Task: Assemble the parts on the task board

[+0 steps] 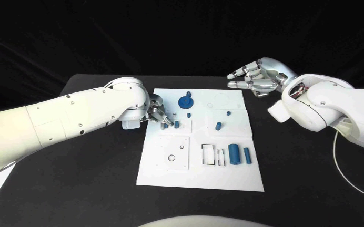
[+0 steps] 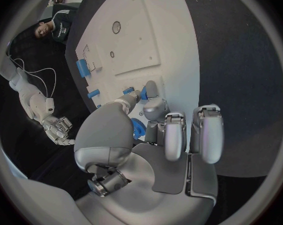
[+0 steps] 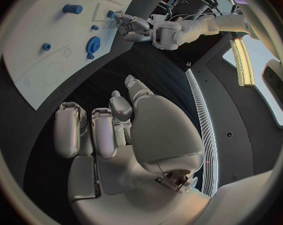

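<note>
The white task board [image 1: 201, 172] lies in the middle of the table. My left hand [image 1: 157, 112] is at the board's left edge, thumb and one finger pinching a small blue part [image 2: 128, 90] low over the board; its other fingers [image 2: 207, 132] stay curled in. Beside that part stands another small blue piece [image 1: 177, 124]. A round blue gear [image 1: 185, 101] sits just beyond, with a small peg [image 1: 189, 115] near it. My right hand [image 1: 258, 79] hovers past the board's far right corner, fingers apart, holding nothing. The right wrist view shows the gear [image 3: 93, 45] and my left hand [image 3: 138, 27].
Two small blue pieces [image 1: 228, 114] [image 1: 218, 126] stand right of centre on the board. A blue cylinder [image 1: 234, 153] and a thin blue bar [image 1: 248, 155] lie beside rectangular slots [image 1: 207, 154]. A white cable [image 1: 341, 158] runs along the table's right side.
</note>
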Controlling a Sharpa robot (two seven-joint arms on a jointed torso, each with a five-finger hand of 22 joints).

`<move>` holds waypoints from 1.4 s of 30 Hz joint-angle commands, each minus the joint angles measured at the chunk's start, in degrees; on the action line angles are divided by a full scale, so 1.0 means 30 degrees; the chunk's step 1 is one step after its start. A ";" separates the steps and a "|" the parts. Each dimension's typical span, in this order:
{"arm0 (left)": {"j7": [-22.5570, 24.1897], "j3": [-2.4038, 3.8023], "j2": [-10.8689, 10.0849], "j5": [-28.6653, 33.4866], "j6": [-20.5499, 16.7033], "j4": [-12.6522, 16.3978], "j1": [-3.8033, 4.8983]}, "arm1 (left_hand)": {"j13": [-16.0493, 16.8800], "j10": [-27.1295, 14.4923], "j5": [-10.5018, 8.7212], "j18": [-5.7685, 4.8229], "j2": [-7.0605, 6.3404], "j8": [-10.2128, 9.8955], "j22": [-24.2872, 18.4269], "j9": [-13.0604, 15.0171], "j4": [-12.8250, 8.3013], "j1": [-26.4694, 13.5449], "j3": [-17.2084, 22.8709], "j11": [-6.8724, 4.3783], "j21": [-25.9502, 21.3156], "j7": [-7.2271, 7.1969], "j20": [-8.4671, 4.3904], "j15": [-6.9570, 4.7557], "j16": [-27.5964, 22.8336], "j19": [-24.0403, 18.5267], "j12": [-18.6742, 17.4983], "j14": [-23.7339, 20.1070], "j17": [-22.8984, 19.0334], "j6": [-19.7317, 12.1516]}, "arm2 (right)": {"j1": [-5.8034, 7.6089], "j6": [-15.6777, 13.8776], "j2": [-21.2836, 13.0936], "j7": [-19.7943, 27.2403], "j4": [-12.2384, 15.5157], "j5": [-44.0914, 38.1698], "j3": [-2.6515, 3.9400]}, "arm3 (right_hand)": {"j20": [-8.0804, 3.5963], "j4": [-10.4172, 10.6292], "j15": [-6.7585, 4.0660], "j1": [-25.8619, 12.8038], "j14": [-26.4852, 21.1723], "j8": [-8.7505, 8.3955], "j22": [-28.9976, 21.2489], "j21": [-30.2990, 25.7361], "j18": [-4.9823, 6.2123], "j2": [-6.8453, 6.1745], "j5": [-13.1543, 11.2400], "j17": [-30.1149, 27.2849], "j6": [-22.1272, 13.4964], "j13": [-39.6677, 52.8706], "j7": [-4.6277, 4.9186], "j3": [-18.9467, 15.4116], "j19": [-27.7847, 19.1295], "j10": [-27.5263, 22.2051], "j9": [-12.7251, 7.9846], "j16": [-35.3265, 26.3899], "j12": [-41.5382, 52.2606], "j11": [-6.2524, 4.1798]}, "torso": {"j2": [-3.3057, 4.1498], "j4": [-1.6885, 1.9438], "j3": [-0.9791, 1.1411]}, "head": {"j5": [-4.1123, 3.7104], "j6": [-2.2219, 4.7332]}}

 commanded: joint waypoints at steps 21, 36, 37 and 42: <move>0.1307 0.0529 -0.1413 0.1720 -0.3415 0.1247 -0.0149 | -0.1805 -0.1054 -0.2609 0.0094 0.0344 0.0173 0.3494 -0.0452 0.3377 -0.0098 -0.4966 0.0215 -0.1174 0.0260 -0.0047 -0.0045 0.0058 0.1153 -0.1574 0.2039 0.5030 -0.0729 | -0.0068 0.0282 -0.0014 0.0198 -0.0019 -0.0025 0.0001 | -0.0041 0.0085 -0.0106 -0.0025 0.1078 -0.0138 -0.0105 -0.0128 0.0382 0.0114 0.0087 0.0934 0.0060 -0.0032 0.0021 -0.0013 -0.0201 -0.0060 -0.0024 -0.0095 -0.0007 -0.0003 | -0.0008 -0.0013 -0.0020 | -0.0132 0.0060; 0.7502 0.0358 -0.1145 0.1659 -0.7732 0.0689 -0.0135 | -0.8643 -0.8407 -0.2640 0.3092 0.0861 -0.1097 -0.8899 -0.2187 0.1160 0.7216 -0.5314 0.2429 -1.8837 0.2578 0.1759 0.1989 -1.1702 -0.6477 -0.8758 -0.4796 -0.7207 -0.5048 | -0.0091 0.0292 -0.0062 0.0168 0.0008 -0.0004 -0.0001 | -0.0041 0.0086 -0.0105 -0.0024 0.1082 -0.0140 -0.0128 -0.0140 0.0387 0.0115 0.0090 0.0949 0.0056 -0.0018 0.0021 -0.0014 -0.0217 -0.0052 -0.0024 -0.0085 0.0011 -0.0003 | 0.0007 0.0012 0.0002 | -0.0271 0.0302; 0.7832 0.0288 -0.1022 0.1050 -0.7908 0.0630 -0.0139 | -0.9131 -0.8562 -0.2602 0.3055 0.0698 -0.1283 -0.9100 -0.2422 0.0804 0.8063 -0.4949 0.2405 -1.9055 0.2440 0.1826 0.1891 -1.2188 -0.6408 -0.9252 -0.4988 -0.7728 -0.5080 | -0.0091 0.0293 -0.0056 0.0168 0.0006 -0.0004 -0.0001 | -0.0041 0.0086 -0.0105 -0.0024 0.1082 -0.0140 -0.0128 -0.0140 0.0387 0.0115 0.0090 0.0949 0.0056 -0.0018 0.0021 -0.0014 -0.0217 -0.0052 -0.0024 -0.0085 0.0011 -0.0003 | 0.0019 -0.0002 0.0000 | -0.0281 0.0321; 0.9895 -0.0001 -0.0242 -0.1743 -0.9339 0.0181 -0.0458 | -1.2271 -0.7917 -0.2718 0.3089 -0.0102 -0.2713 -1.0115 -0.4069 0.0367 0.9947 -0.3276 0.2472 -2.0055 0.2521 0.1690 0.1928 -1.4386 -0.5729 -1.1941 -0.5260 -1.0095 -0.4673 | -0.0091 0.0298 -0.0029 0.0179 -0.0005 -0.0008 -0.0001 | -0.0040 0.0072 -0.0105 0.0017 0.1079 -0.0148 -0.0144 -0.0154 0.0390 0.0136 0.0115 0.0933 0.0045 -0.0034 0.0021 -0.0002 -0.0226 -0.0068 -0.0026 -0.0102 -0.0005 -0.0006 | 0.0021 -0.0006 -0.0012 | -0.0424 0.0360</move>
